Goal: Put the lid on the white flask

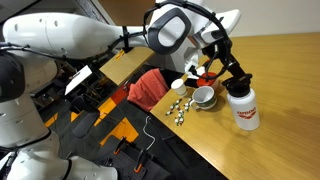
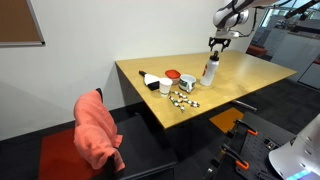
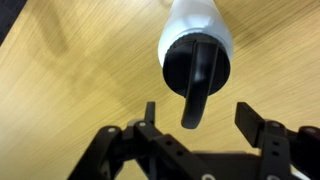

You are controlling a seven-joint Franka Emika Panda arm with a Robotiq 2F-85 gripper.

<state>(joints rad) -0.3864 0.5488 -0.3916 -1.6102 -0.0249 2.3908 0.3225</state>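
Observation:
The white flask (image 1: 244, 112) with red lettering stands upright on the wooden table, and it shows in both exterior views (image 2: 211, 71). The black lid (image 1: 238, 88) sits on the flask's mouth. In the wrist view the lid (image 3: 190, 62) covers the top of the flask (image 3: 196, 18), and a dark strap or handle sticks out from it toward the camera. My gripper (image 3: 200, 118) is open, with one finger on each side and the lid's handle between them. It hovers just above the lid in an exterior view (image 1: 234, 76) and holds nothing.
A white cup (image 1: 203, 97), a red piece (image 2: 173, 75) and several small round items (image 1: 180, 109) lie left of the flask. Another white cup (image 2: 164, 87) is nearby. A red cloth (image 2: 98, 126) hangs on a chair by the table edge.

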